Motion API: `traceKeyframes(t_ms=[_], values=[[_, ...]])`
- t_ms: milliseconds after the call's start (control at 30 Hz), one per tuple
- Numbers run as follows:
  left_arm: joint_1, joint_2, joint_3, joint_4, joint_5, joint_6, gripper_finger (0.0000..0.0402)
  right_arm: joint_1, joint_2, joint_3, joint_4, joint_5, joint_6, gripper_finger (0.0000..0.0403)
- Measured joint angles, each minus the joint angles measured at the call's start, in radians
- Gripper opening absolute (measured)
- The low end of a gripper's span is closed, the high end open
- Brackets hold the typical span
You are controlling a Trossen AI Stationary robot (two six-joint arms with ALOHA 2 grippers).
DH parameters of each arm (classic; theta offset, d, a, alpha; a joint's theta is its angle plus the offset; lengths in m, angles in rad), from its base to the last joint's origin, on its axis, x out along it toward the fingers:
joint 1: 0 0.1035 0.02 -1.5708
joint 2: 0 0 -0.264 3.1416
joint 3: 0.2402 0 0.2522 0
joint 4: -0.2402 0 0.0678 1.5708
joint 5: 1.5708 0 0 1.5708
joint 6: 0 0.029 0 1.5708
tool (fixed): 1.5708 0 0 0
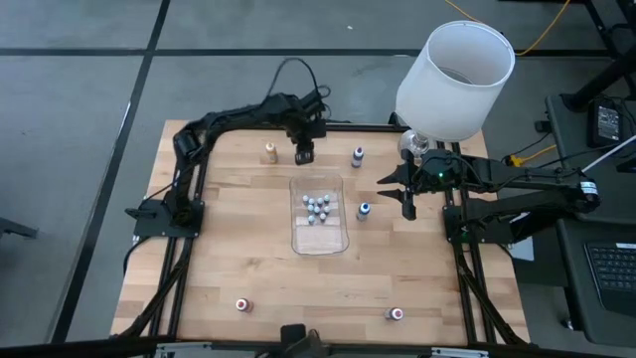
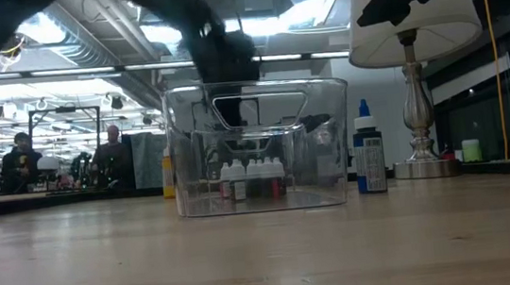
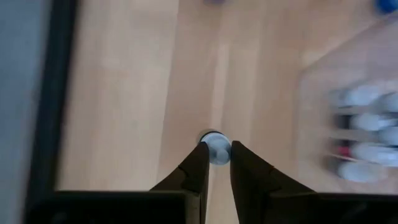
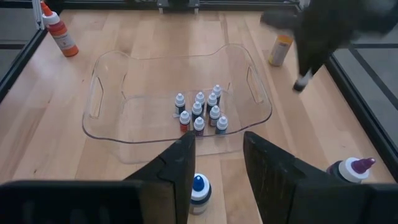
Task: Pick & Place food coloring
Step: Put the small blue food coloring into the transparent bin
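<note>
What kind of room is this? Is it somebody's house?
Probably not a house. It looks like a robot lab or workshop: two dark robot arms are mounted at a wooden table, there are bare pipes and strip lights overhead, and people sit at desks behind.

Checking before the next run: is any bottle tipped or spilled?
Nothing stands out. The small bottles stand upright together in the clear tray; the loose blue-capped bottle beside it is upright too, with no spill showing.
</note>
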Motion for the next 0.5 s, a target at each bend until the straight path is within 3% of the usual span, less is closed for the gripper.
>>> traceKeyframes(t_ms=[233,500], values=[[-0.043,-0.190,0.175,-0.253,0.009,-0.037,0.0044,0.000,0.000,0.000,0.000,0.000,0.000,0.0138],[-0.106,-0.408,0.182,-0.362,-0.009,-0.093,0.0041,0.000,0.000,0.000,0.000,0.000,0.000,0.0138]])
